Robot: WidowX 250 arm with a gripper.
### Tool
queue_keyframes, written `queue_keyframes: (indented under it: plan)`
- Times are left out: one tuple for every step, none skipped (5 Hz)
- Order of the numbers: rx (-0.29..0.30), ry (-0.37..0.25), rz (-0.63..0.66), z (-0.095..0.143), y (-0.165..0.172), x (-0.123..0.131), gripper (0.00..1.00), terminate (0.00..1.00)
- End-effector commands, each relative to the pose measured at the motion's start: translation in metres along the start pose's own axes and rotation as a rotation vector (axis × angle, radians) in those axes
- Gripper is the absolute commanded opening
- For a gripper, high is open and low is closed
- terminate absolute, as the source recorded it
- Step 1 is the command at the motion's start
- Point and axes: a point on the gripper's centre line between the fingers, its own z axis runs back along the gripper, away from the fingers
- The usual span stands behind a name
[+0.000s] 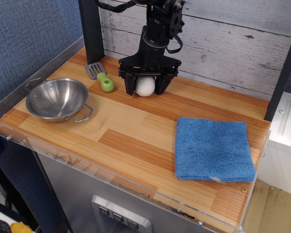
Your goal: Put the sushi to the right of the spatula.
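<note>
The sushi [145, 86], a white egg-shaped ball, rests on the wooden table [135, 126] at the back, just right of the spatula [100, 75]. The spatula has a grey slotted head and a lime-green handle. My gripper [145, 88] stands over the sushi, its black fingers [128, 85] spread to either side with a gap between them and the ball. The sushi's black band is hidden behind the gripper.
A steel bowl with wire handles [58, 99] sits at the left front. A blue cloth [213, 148] lies at the right. A black post [92, 29] stands behind the spatula, and a white plank wall [232, 43] closes the back.
</note>
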Motion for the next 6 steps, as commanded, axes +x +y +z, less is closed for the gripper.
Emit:
queue_keyframes:
  plan:
    - [-0.033,-0.047,0.018,0.023,0.004,-0.002,1.00,0.00]
    - [-0.049,-0.086,0.035,0.042,0.009,-0.002,1.00,0.00]
    - [-0.075,-0.160,0.051,0.076,0.017,-0.007,1.00,0.00]
    - [-0.120,-0.228,0.064,0.114,0.024,-0.012,1.00,0.00]
    - [-0.138,-0.323,0.067,0.150,0.037,-0.022,1.00,0.00]
    - [-0.138,-0.323,0.067,0.150,0.037,-0.022,1.00,0.00]
